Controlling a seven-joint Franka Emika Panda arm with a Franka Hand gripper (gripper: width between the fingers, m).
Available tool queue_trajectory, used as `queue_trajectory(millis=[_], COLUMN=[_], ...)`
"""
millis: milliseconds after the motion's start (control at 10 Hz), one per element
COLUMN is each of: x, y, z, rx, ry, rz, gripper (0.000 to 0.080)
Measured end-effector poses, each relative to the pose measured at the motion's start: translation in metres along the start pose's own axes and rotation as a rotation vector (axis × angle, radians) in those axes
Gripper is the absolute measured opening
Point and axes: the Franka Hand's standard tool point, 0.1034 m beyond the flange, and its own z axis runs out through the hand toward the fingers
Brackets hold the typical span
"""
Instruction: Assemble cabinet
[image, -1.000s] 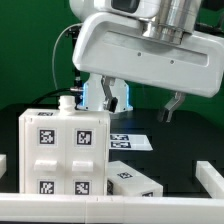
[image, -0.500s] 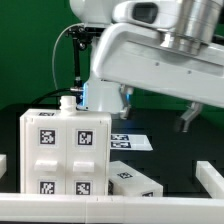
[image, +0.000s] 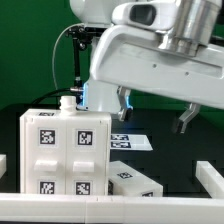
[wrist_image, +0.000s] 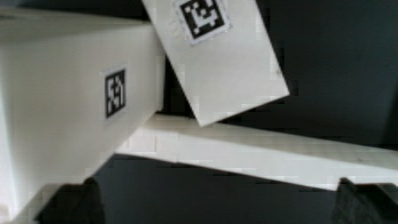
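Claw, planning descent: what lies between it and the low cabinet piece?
In the exterior view, only the marker board appears between open claw and low cabinet piece.

exterior view: cabinet box (image: 62, 150) stands on the worktop (image: 175, 160) at the exterior view's left. low cabinet piece (image: 135, 181) lies just beside it, toward the exterior view's right. marker board (image: 132, 141) lies flat behind that piece, next to the box's side. front rail (image: 110, 207) runs across the near edge, side rail (image: 211, 180) sits at the exterior view's right. tool (image: 153, 112) hangs above board and piece, clear of both. wrist view: cabinet box (wrist_image: 63, 90) and low cabinet piece lie side by side below the tool.
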Motion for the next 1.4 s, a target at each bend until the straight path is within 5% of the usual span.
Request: queue_trajectory(millis=[300,700,1000,1400], x=[-0.001,-0.003,-0.002,-0.007], y=[-0.008,-0.004,-0.017,0.009], z=[-0.01,-0.005,-0.006,0.006], rx=[0.008,0.003,0.005,0.005], ry=[-0.055,-0.054,-0.042,-0.044], rz=[0.032,0.042,0.038,0.014], gripper=[0.0648,0.0648,0.0648,0.0648])
